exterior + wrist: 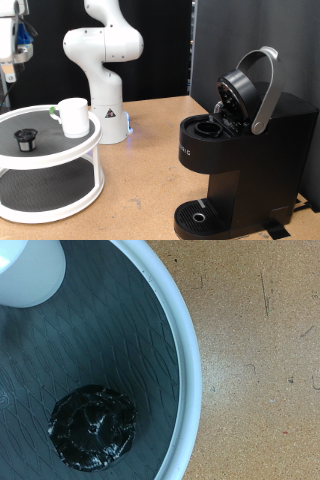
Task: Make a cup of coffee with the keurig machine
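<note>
Looking for the fingers first: neither view shows them. The gripper point(10, 68) appears only as a partly cropped shape at the exterior view's top left, above the stand, so I cannot tell whether its fingers are wide or narrow, and nothing is seen between them.

The wrist view looks down on the dark mesh of the upper tray point(185, 350), with its white rim curving through the picture. A small dark coffee pod point(92, 428) lies on that mesh, and part of the cup point(30, 270) shows at the picture's corner, apart from the pod.

In the exterior view the white two-tier stand point(60, 175) sits on the wooden table point(150, 150) at the left. The cup point(72, 116) stands upright on the upper tier's right part, the pod point(26, 139) well to its left.

Across the table, at the exterior view's right, the keurig machine point(240, 150) stands with its lid raised and the pod chamber exposed. Its drip tray point(200, 215) holds nothing.

Judging by this, the machine is opened, but the pod is not yet loaded, the cup not yet placed, and no brewing has begun.
</note>
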Robot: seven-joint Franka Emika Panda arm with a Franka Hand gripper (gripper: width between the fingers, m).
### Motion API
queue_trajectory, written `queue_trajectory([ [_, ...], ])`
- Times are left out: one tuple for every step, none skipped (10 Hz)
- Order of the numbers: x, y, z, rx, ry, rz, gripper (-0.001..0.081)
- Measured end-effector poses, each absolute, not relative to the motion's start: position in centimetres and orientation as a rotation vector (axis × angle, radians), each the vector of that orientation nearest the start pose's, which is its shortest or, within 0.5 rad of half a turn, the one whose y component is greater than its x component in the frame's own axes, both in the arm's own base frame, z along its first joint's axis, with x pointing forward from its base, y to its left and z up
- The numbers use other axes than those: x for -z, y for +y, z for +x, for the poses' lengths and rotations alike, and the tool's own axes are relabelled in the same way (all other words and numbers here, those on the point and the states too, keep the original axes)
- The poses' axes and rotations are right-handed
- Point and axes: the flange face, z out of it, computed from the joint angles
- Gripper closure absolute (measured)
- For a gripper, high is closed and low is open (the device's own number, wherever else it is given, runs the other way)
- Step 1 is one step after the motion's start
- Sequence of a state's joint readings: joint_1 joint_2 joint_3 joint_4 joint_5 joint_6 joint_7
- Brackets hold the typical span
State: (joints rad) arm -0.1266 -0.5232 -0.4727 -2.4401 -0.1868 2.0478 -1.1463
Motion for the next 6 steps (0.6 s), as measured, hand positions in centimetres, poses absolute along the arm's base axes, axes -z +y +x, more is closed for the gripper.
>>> queue_trajectory([
  [-47.3,-25.0,33.0,0.161,-1.048,-2.983,0.0],
  [-46.5,-24.7,32.9,0.157,-1.052,-2.976,0.0],
  [-45.4,-24.3,32.8,0.151,-1.056,-2.969,0.0],
  [-44.4,-23.9,32.7,0.147,-1.06,-2.962,0.0],
  [-43.4,-23.5,32.6,0.146,-1.065,-2.957,0.0],
  [-42.6,-23.2,32.5,0.143,-1.072,-2.954,0.0],
])
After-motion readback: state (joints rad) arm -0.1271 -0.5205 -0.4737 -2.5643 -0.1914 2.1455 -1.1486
